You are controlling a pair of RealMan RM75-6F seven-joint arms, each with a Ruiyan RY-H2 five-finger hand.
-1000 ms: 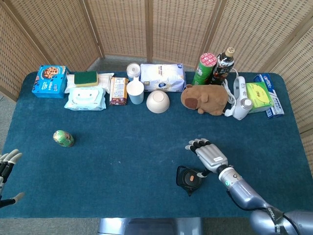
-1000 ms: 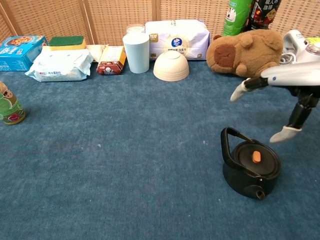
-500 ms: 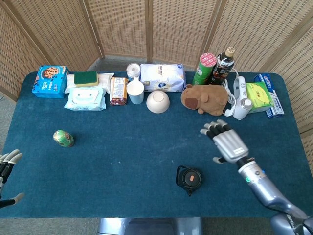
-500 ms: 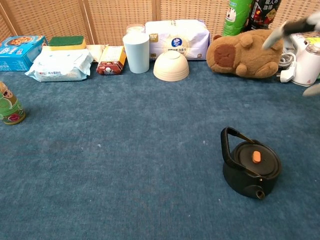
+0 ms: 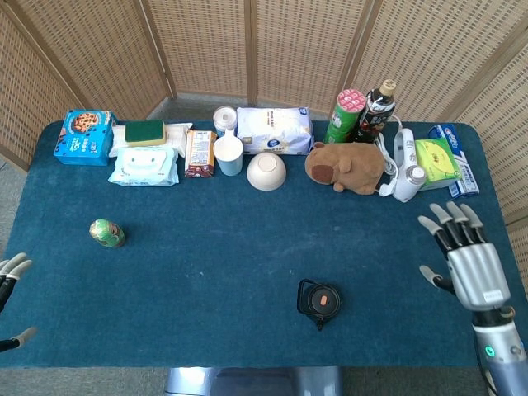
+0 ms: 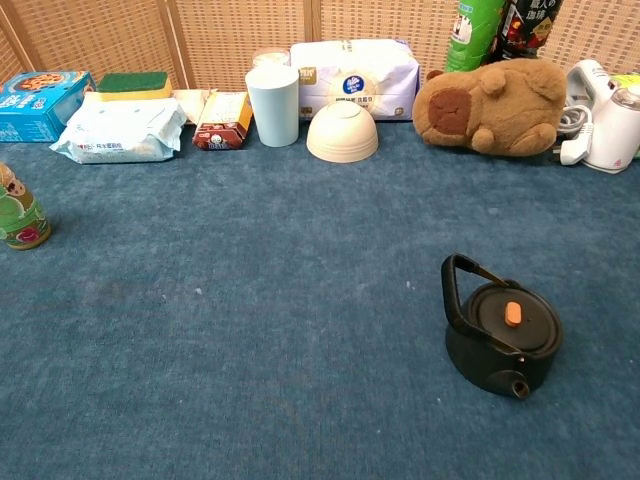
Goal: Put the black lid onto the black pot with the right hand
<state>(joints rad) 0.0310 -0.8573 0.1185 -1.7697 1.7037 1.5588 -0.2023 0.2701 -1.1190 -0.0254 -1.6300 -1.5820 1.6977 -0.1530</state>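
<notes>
Lid [image 6: 514, 322] sits on the pot [image 6: 500, 345], front-centre of the table [image 5: 206, 272], handle toward my left. My right hand [image 5: 466, 252] hovers well off to the pot's right near the table edge, fingers spread, holding nothing. Left hand [image 5: 10, 272] is farther off, barely visible, apparently empty. Bare cloth between.

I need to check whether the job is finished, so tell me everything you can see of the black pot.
The black pot is small, round and squat, with a matte, dark finish. Its black lid sits on top, carrying an orange knob. A looped black handle stands up at its left side and a short spout points toward the camera. It stands upright on the blue table cloth, near the front edge, right of centre. Nothing else touches it; the right hand is well away.
</notes>
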